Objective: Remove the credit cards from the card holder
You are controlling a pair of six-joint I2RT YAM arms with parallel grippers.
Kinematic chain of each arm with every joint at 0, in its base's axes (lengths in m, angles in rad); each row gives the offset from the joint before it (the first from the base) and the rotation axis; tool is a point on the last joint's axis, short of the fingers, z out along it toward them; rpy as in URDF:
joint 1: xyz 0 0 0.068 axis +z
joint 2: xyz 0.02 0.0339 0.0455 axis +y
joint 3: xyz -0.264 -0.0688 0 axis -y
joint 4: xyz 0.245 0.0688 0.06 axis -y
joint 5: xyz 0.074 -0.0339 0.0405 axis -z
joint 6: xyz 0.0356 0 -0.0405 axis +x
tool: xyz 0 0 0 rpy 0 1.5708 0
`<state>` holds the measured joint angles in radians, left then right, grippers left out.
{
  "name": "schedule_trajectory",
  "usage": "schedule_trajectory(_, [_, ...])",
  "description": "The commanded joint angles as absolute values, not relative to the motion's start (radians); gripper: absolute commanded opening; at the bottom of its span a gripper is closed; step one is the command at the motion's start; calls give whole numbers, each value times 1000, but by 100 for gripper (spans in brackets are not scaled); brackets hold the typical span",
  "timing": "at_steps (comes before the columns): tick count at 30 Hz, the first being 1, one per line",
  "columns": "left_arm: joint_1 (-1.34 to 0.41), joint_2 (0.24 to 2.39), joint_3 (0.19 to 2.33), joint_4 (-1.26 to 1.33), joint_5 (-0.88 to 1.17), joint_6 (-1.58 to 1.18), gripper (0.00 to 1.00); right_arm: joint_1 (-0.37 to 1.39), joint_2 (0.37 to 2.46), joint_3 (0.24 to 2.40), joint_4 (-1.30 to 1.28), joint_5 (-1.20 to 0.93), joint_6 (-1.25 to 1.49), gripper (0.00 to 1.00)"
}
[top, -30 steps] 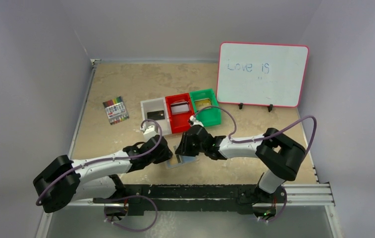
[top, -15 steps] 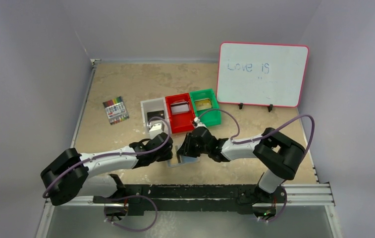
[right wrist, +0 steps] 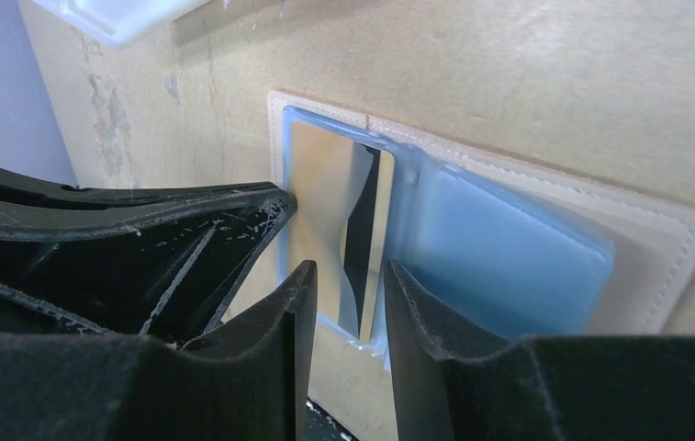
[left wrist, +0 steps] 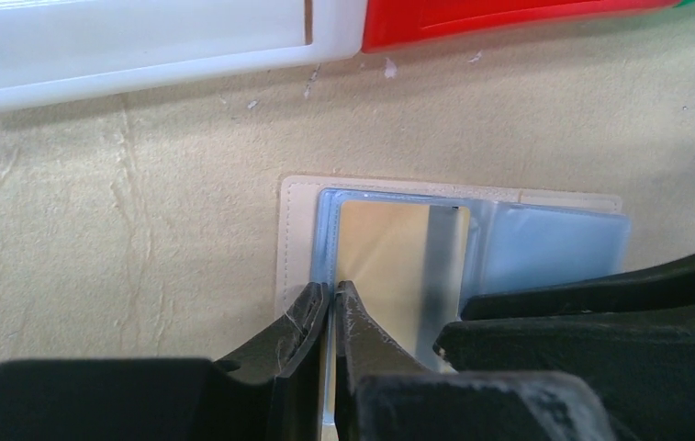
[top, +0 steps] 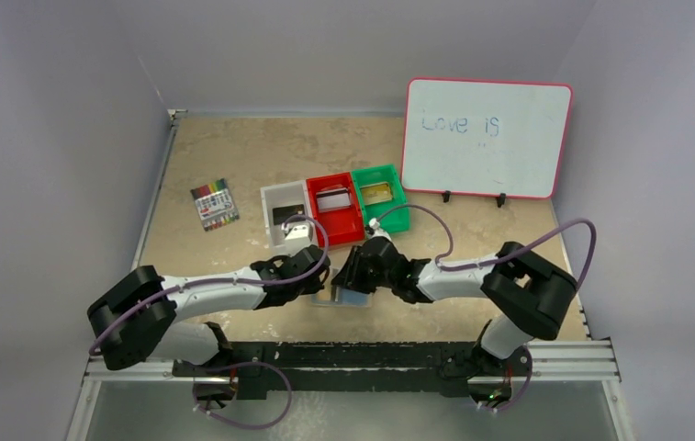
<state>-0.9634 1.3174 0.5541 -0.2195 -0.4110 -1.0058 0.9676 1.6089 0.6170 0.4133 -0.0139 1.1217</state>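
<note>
The card holder (top: 354, 299) lies open on the table, beige outside and pale blue inside (right wrist: 509, 248). A gold credit card (left wrist: 385, 257) with a dark stripe sits in its left pocket (right wrist: 320, 184). My left gripper (left wrist: 332, 296) is shut on the pocket's blue left edge, with a thin blue strip pinched between the jaws. My right gripper (right wrist: 350, 276) stands open over the card's near end, one fingertip on either side of the stripe. In the top view both grippers, left (top: 319, 281) and right (top: 349, 279), meet over the holder.
Just beyond the holder stand a white bin (top: 272, 197) with a black card, a red bin (top: 336, 231) with a silver card and a green bin (top: 397, 219). A marker pack (top: 214, 204) lies far left, and a whiteboard (top: 486, 138) stands back right.
My left arm has reached further right onto the holder and its jaws have closed on the pocket edge. The right gripper has slid slightly right and stays open.
</note>
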Motion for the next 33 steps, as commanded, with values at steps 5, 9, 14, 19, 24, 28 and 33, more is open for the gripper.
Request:
schedule_trajectory(5, [-986,1367,542,-281,-404,-977,2,965,1530,526,409,48,1214,36])
schedule_trajectory(9, [-993,1368,545,-274,-399,-975,1,963,1562,514,472,17,1223,33])
schedule_trajectory(14, [-1004,1372,545,-263,-391,-971,0,952,1584,503,549,-22,1225,29])
schedule_trajectory(19, [-1013,1381,551,-259,-390,-968,0,936,1584,518,513,-14,1218,25])
schedule_trajectory(24, [-1018,1385,552,-258,-393,-970,0,925,1562,510,516,-15,1213,22])
schedule_trajectory(28, [-1017,1385,555,-263,-398,-976,0,926,1516,576,406,44,1157,24])
schedule_trajectory(33, [-1020,1381,559,-261,-405,-982,0,925,1474,610,378,47,1116,29])
